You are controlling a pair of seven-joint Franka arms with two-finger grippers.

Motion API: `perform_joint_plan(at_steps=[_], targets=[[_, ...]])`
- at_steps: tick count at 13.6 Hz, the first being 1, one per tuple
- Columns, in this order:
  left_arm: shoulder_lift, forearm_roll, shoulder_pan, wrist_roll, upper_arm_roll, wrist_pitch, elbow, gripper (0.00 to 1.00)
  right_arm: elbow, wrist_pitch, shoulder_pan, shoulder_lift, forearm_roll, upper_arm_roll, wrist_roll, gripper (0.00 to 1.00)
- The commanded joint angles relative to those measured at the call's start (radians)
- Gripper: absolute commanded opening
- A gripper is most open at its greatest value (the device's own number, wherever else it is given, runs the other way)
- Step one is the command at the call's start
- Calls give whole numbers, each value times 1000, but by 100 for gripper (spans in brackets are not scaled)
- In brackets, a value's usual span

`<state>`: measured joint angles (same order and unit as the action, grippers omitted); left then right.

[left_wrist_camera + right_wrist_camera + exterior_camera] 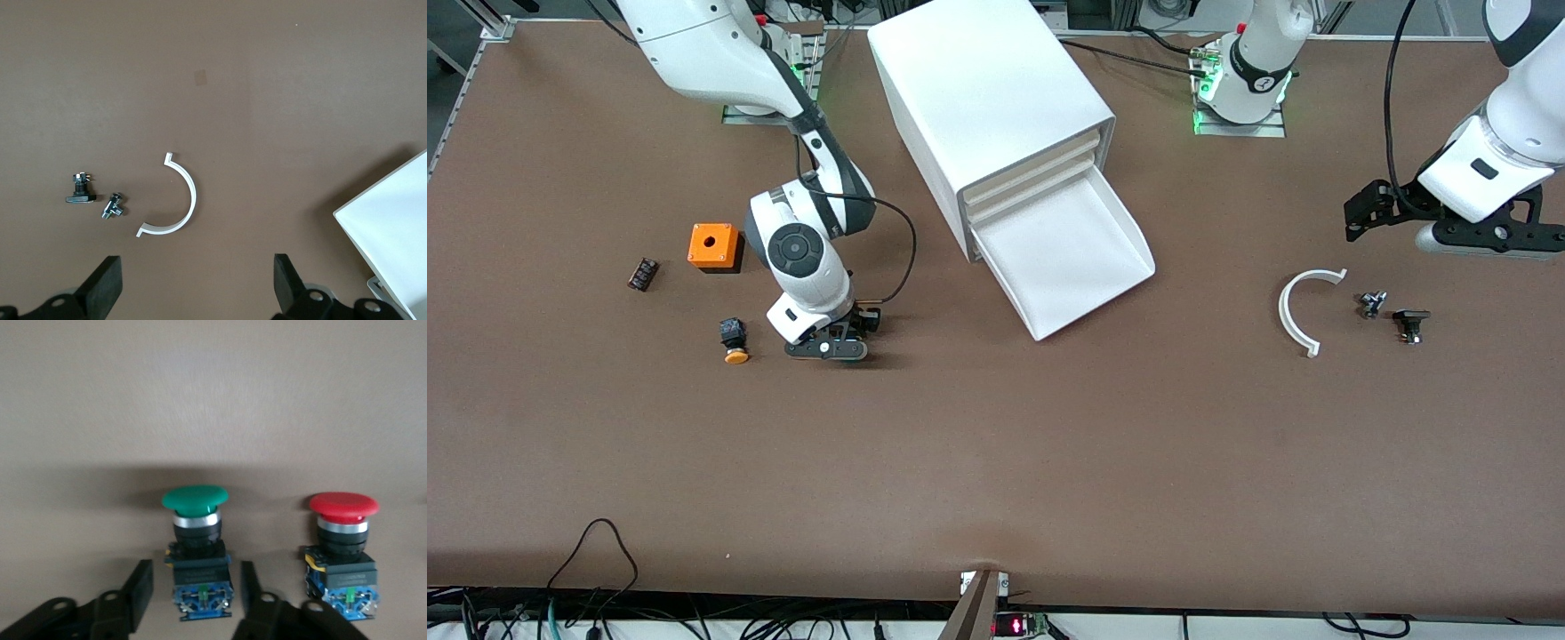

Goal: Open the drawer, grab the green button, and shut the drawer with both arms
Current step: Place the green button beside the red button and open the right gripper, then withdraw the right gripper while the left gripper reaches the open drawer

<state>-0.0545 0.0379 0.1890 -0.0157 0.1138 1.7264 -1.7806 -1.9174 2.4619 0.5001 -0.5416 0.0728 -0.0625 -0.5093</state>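
The right arm bends down low; its right hand (190,597) sits on the worktop (996,462), fingers spread around the green button (195,550); the left hand (197,287) hangs spread, waiting, at three o'clock from the open drawer (1067,258).

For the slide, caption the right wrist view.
Open right gripper straddles the green button, red button standing beside it.

Lowest white drawer (1069,260) pulled open, green-capped button (195,550) lying on table
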Motion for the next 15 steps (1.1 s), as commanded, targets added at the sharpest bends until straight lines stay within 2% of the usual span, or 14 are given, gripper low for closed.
perform_joint_plan(at_steps=[1, 4, 7, 12, 13, 15], targets=[[18, 16, 1, -6, -3, -25, 56, 100, 87, -154, -9, 72, -13, 10, -22, 100], [38, 17, 3, -7, -29, -34, 90, 100, 259, -369, -32, 77, -16, 10, -22, 100], [50, 17, -6, 3, -29, -36, 104, 100, 334, -449, -80, 104, -14, 10, -20, 100], [125, -2, -6, -10, -32, -8, 109, 100, 475, -627, -175, 183, -10, 24, 30, 100], [139, -15, -2, -21, -34, 13, 107, 100, 477, -632, -204, 198, -11, 36, 66, 100], [195, -24, 3, -119, -69, 68, 98, 100, 477, -647, -332, 236, -10, 108, 160, 100]])
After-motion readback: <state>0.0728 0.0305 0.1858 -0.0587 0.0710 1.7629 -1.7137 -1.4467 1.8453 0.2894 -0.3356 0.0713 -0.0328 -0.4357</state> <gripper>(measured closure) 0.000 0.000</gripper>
